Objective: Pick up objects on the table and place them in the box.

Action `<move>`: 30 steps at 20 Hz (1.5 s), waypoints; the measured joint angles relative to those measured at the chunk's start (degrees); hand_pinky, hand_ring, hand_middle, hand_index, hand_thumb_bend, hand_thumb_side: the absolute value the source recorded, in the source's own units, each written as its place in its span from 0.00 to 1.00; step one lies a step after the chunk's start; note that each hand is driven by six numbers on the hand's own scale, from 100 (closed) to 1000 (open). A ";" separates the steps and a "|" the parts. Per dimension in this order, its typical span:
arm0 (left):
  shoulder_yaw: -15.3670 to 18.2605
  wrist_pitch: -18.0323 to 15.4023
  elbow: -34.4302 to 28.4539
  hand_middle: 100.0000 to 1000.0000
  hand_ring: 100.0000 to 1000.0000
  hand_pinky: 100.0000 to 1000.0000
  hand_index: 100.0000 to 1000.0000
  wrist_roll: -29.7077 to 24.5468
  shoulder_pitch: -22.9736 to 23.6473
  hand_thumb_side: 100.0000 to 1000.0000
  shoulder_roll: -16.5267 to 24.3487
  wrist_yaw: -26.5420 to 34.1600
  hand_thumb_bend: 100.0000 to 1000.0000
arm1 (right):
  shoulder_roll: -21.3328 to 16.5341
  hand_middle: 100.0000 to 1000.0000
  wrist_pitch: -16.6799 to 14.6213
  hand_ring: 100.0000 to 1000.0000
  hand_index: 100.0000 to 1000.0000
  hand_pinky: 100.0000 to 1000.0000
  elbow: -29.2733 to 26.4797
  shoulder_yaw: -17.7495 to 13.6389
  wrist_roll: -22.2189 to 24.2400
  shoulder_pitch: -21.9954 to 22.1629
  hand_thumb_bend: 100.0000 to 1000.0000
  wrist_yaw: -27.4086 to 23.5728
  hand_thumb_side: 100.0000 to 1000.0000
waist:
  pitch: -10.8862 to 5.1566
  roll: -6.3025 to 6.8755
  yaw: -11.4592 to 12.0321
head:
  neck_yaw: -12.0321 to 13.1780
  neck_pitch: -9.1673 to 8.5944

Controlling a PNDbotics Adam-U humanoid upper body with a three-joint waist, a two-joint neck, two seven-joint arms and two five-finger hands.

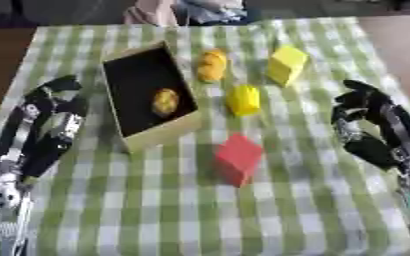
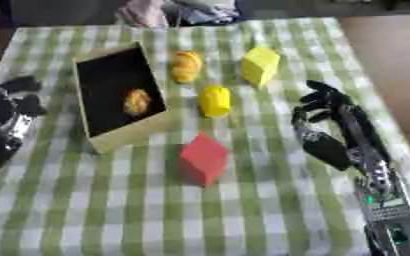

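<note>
Box [image 1: 147, 132] sitting upper left of centre holding an orange lump [image 1: 165, 102], orange piece [image 1: 212, 65], two yellow blocks [image 1: 286, 65] [image 1: 243, 100] and red cube [image 1: 238, 158] lying beside it on the checked cloth [image 1: 243, 220], left hand [image 1: 55, 125] and right hand [image 2: 327, 125] resting at the frame's sides, fingers relaxed, grasping nothing.

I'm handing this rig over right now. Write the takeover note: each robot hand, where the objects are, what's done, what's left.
Left robot hand: beside the box's left wall, holding nothing, fingers relaxed.
Right robot hand: at the table's right side, holding nothing, fingers loosely curled.
Box: open, left of centre on the checked cloth.
Done: one yellow-orange object lies inside the box.
Left on the cloth: orange-yellow object by the box's far right corner, yellow block, small yellow object, red block nearest the robot.
</note>
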 measured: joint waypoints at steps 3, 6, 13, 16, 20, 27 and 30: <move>0.00 -0.03 -0.01 0.73 0.56 0.73 0.87 -0.03 0.00 0.77 0.00 0.00 0.23 | 0.00 0.65 0.00 0.67 0.90 0.57 0.00 0.00 0.00 0.00 0.00 -0.02 0.37 | 0.00 0.00 0.00 | 0.00 0.00; 0.00 -0.05 -0.01 0.73 0.56 0.73 0.87 -0.06 0.00 0.77 0.00 -0.01 0.23 | 0.00 0.65 0.00 0.67 0.90 0.57 0.00 0.00 0.00 0.00 0.00 -0.02 0.37 | 0.00 0.00 0.00 | 0.00 0.00; 0.00 -0.13 -0.01 0.73 0.56 0.73 0.87 -0.14 0.00 0.77 0.00 -0.01 0.23 | 0.00 0.65 0.00 0.67 0.90 0.57 0.00 0.00 0.00 0.00 0.00 -0.02 0.37 | 0.00 0.00 0.00 | 0.00 0.00; 0.00 -0.13 -0.01 0.73 0.56 0.73 0.87 -0.17 0.00 0.77 0.00 -0.01 0.23 | -0.22 0.65 0.04 0.68 0.90 0.58 0.01 0.02 0.04 -0.28 0.00 0.00 0.36 | 0.00 0.00 0.03 | 0.00 0.00; 0.00 -0.09 -0.02 0.73 0.56 0.73 0.87 -0.28 0.02 0.77 0.00 -0.01 0.23 | -3.03 0.66 0.51 0.68 0.90 0.59 0.55 0.62 0.65 -2.94 0.00 0.45 0.33 | -0.12 0.00 0.31 | -0.06 0.00; -0.34 -0.27 -0.02 0.73 0.56 0.73 0.87 -0.55 0.12 0.77 0.01 -0.01 0.23 | -9.89 0.69 0.80 0.70 0.93 0.63 2.79 4.69 4.23 -9.74 0.00 2.12 0.18 | -0.43 0.00 0.66 | -0.39 0.01; -0.37 -0.26 -0.02 0.73 0.56 0.73 0.87 -0.65 0.15 0.77 0.03 -0.01 0.23 | -11.99 0.70 0.24 0.71 0.93 0.64 3.75 7.37 6.90 -12.69 0.00 3.00 0.14 | -0.54 0.00 0.77 | -0.60 0.01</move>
